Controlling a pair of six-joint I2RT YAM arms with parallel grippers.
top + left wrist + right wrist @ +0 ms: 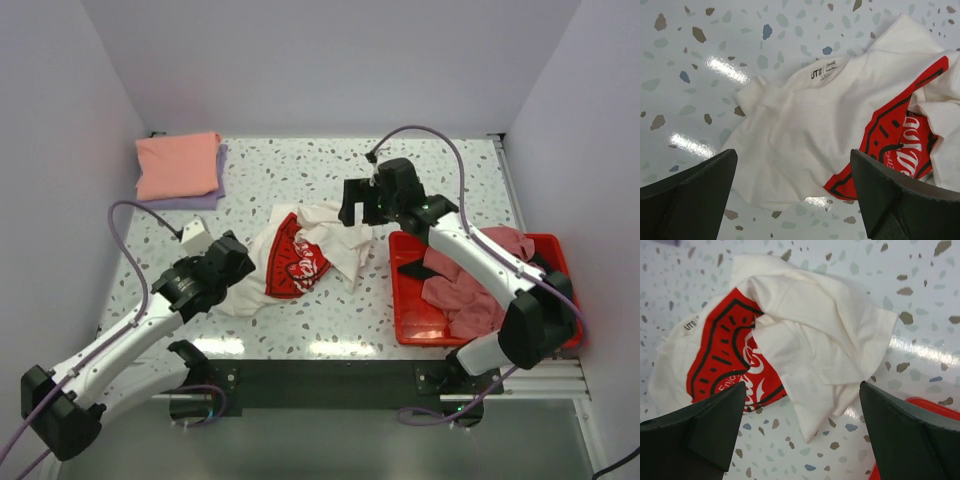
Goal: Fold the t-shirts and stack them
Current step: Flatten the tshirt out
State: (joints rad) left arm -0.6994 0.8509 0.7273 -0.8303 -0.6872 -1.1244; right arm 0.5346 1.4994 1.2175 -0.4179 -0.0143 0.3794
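A cream-white t-shirt with a red print lies crumpled in the middle of the table. My left gripper hovers open over its left edge; in the left wrist view the collar label and white cloth lie ahead of the open gripper. My right gripper stands open above the shirt's right side, with a pointed fold of the shirt ahead of it and nothing held. A folded salmon-pink tee rests on a lavender one at the back left.
A red plastic tray at the right holds dusty rose tees; its corner shows in the right wrist view. The small white block at the left arm's cable is its wrist camera. White walls enclose the table on three sides.
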